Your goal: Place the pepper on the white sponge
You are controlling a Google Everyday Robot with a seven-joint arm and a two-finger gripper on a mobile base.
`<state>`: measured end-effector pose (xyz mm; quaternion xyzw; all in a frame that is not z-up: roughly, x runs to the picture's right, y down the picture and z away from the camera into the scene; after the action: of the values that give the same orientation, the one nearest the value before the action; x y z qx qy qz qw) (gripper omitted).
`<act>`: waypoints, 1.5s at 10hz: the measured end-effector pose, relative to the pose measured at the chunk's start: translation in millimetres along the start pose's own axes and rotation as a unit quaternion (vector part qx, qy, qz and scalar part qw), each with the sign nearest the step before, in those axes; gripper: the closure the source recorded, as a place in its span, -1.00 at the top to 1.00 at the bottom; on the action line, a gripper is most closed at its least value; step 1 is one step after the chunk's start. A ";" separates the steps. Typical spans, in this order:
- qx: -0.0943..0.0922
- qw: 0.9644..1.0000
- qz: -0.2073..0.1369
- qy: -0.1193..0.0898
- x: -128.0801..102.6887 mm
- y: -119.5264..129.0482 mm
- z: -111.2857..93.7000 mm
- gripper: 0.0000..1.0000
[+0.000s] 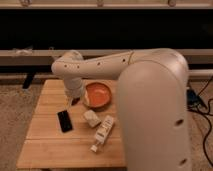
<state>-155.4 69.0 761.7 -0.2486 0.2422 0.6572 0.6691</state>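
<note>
Table [45, 150]: light wood, rectangular top of long planks that run from left to right, matt surface; it stands on a speckled beige carpet [10, 125].
Arm [150, 90]: smooth white shell, thick and rounded, with small dark holes along it. It comes in from the right, bends at a round elbow above the table's far left part and points down.
Gripper [75, 100]: at the lower end of the arm, well above the far half of the table, just beside the left rim of the plate.
Gripper state: I cannot tell how wide it stands.
Pepper: a small dark shape shows at the gripper's tip. I cannot tell whether this is the pepper or a part of the gripper. The step onto the sponge is not yet done.
White sponge [91, 118]: small cream block with softened corners, lying flat near the middle of the table, in front of the plate and apart from the gripper.
Plate [97, 94]: round, orange, shallow, with a raised rim and a slight shine, near the table's far edge.
Phone [64, 120]: flat black rectangle, glossy, left of the sponge and a little turned.
Bottle [102, 132]: long white plastic body with a label, lying on its side at a slant. Its upper end is just beside the sponge and its narrow end points toward the table's front edge.
</note>
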 end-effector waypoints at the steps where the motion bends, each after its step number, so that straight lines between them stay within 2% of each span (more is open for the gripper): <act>1: -0.002 1.000 0.009 0.000 -18.5 15.1 6.6 0.30; 4: -0.008 0.999 0.033 0.012 -59.3 53.8 33.3 0.30; 8: 0.001 0.998 0.057 0.036 -79.5 76.7 73.4 0.30; 11: 0.003 0.996 0.069 0.049 -93.2 75.5 92.2 0.30; 15: -0.026 0.996 0.062 0.058 -110.1 61.0 114.1 0.30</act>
<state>-218.8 60.5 919.1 -0.2880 0.2781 0.6883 0.6050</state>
